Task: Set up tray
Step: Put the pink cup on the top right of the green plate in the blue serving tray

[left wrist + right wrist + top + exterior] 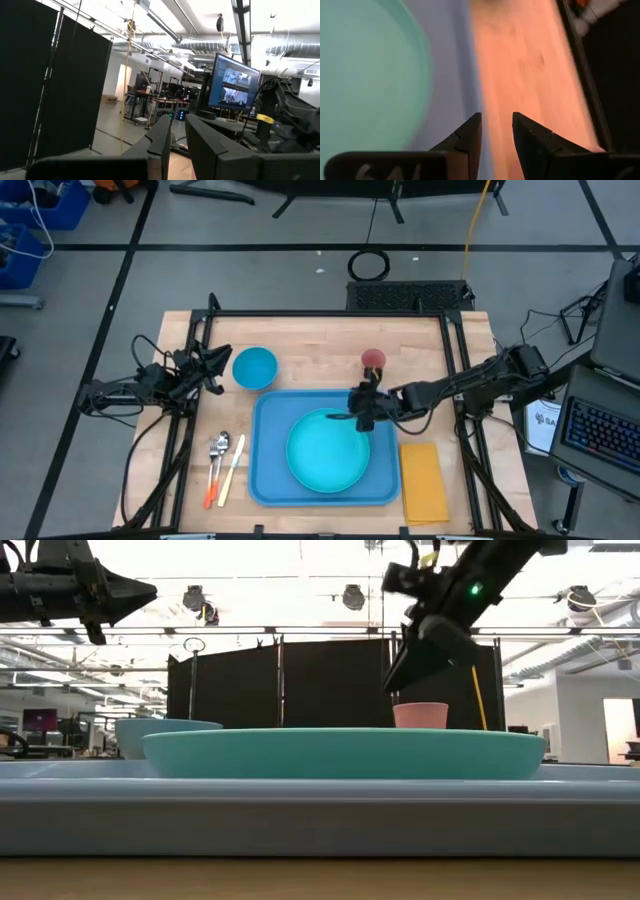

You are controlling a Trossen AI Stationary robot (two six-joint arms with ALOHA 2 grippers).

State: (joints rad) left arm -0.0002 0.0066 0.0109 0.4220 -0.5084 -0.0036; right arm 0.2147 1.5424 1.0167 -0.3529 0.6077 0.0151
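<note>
The blue tray lies flat on the wooden table, and the round turquoise plate rests on it. My right gripper hangs in the air over the tray's far right part, by the plate's rim. Its fingers stand a little apart and hold nothing; its wrist view looks down on the plate, the tray and bare wood. My left gripper waits raised near the table's left edge, beside the blue bowl, narrowly open and empty. In the low view the right gripper is well above the plate.
A pink cup stands on the table beyond the tray's far edge, close to my right gripper. A yellow napkin lies right of the tray. A spoon, fork and knife lie left of it. Black frame bars run along both table sides.
</note>
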